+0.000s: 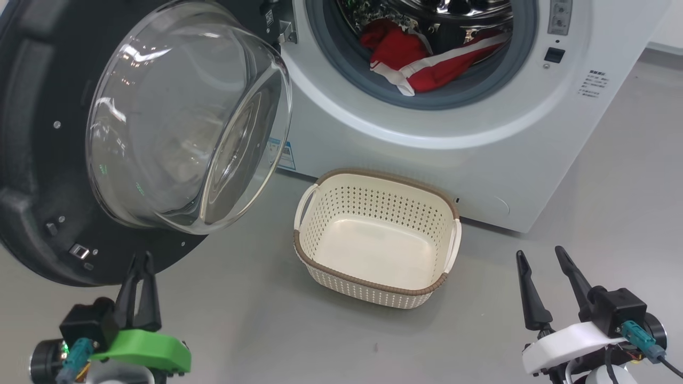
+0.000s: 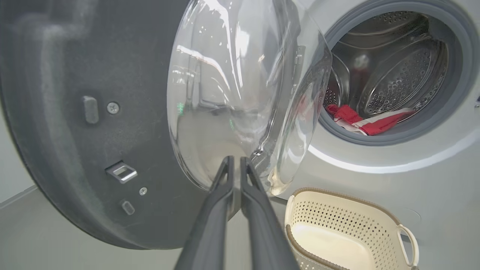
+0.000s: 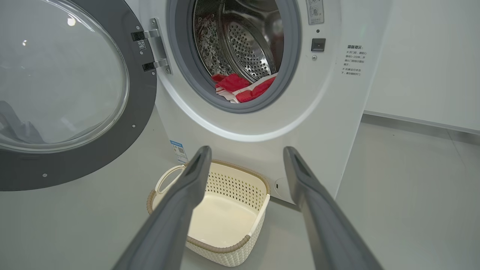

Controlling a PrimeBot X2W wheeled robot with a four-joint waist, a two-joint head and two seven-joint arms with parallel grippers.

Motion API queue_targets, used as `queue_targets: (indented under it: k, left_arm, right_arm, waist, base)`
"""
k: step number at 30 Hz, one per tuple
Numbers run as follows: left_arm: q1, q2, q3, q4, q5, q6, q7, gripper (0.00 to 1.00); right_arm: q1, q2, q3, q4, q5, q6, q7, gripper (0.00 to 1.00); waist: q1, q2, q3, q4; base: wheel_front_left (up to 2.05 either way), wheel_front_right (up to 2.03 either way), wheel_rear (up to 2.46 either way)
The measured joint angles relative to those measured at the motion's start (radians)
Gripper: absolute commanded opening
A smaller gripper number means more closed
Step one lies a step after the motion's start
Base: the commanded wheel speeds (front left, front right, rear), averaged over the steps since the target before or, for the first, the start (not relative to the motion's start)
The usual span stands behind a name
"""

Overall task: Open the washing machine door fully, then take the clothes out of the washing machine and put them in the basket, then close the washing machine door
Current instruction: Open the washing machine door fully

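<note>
- Plainly, the washing machine door stands swung wide to the left of the washing machine. Its inner side faces the robot, and its glass bowl bulges out from the black rim.
- The clothes, red with white stripes, lie at the bottom of the steel drum. One fold rests on the grey seal at the lower lip of the opening.
- The basket sits upright on the grey floor, just in front of the machine. It is below the opening and to the right of the open door, apart from it.
- The left gripper is at the lower left of the head view, its two fingers pressed together with nothing between them.
- Its tips point up at the lower edge of the door. In the left wrist view they lie before the bottom of the glass bowl, and I cannot tell whether they touch it.
- The right gripper is at the lower right, fingers spread wide and holding nothing. It is over the floor to the right of the basket, apart from it.
</note>
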State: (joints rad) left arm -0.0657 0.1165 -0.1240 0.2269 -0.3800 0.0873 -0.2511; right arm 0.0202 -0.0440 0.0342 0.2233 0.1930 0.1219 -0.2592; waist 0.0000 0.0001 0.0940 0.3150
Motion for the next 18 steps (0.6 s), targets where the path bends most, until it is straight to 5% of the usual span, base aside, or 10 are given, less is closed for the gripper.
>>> queue_targets:
  k: [1,18]
  left_arm:
    - [0.011,-0.001,-0.005,-0.010,0.003,0.000,0.000,0.97]
    - [0.151,-0.009,-0.117,-0.070,0.031,-0.060,-0.001,1.00]
  right_arm:
    - [0.002,0.000,0.004,0.002,0.000,0.000,0.000,1.00]
    - [0.039,0.004,0.059,0.009,0.012,0.000,0.000,1.00]
  waist:
    - [0.0000,0.0000,-0.004,-0.003]
    - [0.0000,0.0000,-0.067,-0.125]
  base:
    - [0.00,0.00,0.00]
    - [0.00,0.00,0.00]
